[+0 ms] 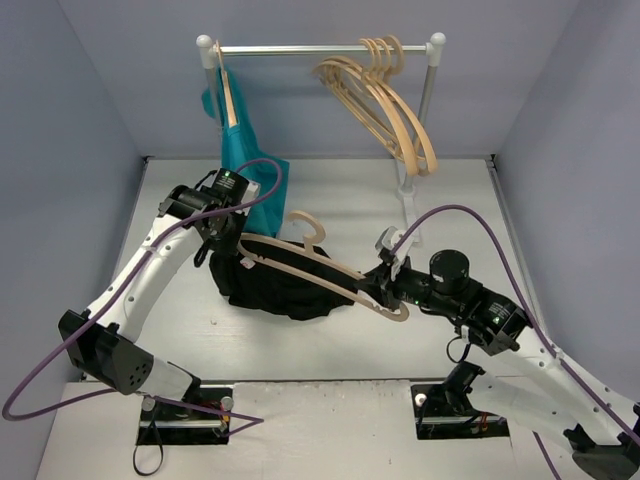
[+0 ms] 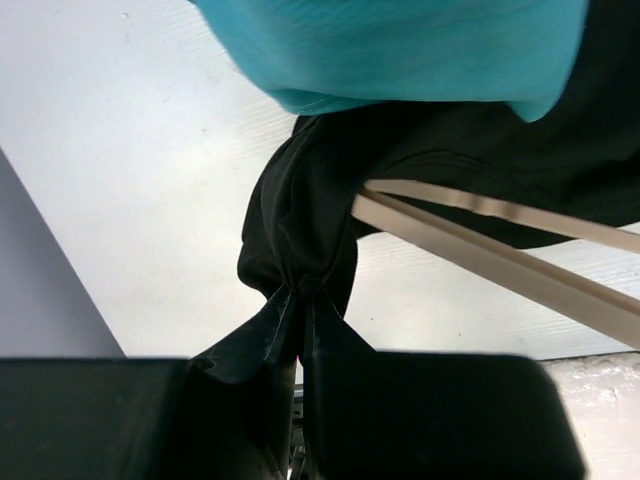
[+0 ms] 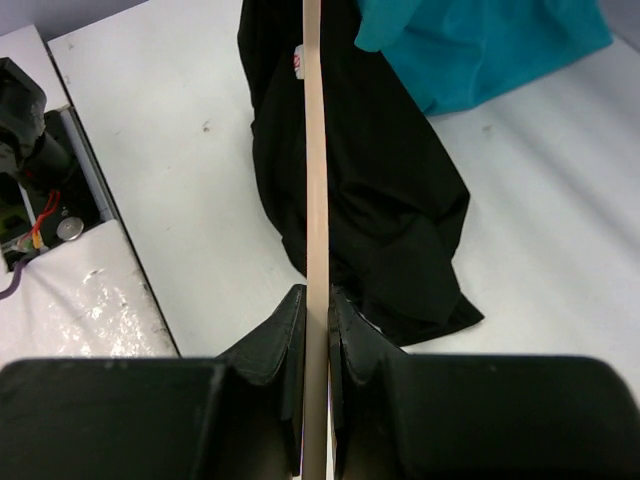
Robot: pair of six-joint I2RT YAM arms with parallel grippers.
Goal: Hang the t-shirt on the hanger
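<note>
Nearest, the right arm (image 1: 480,320) reaches left across the bench (image 1: 200,330). The right jaws are clenched on the near end of the hanger (image 1: 330,272); in the right wrist view the pale wood (image 3: 313,190) runs straight out between the two dark fingers (image 3: 282,330), which press it from both sides.

The hanger is held off the bench and slants up-left, with its hook (image 1: 310,228) pointing away from the arms. Below and behind it is the t-shirt (image 1: 280,290), a black heap on the bench between the two arms, with a small white label (image 3: 298,60) showing near its far end.

The left arm (image 1: 150,275) comes in from the left. The left jaws are shut on a gathered pinch of the t-shirt (image 2: 305,240), and the cloth bunches right at the fingertips (image 2: 335,345). The hanger's other arm (image 2: 500,265) runs in behind a fold of that cloth, close to the pinch.

Just beyond hangs a teal garment (image 1: 250,170), its hem brushing the black cloth. It hangs from the left end of a rail (image 1: 320,48) at the back, where spare hangers (image 1: 385,110) cluster toward the right post.
</note>
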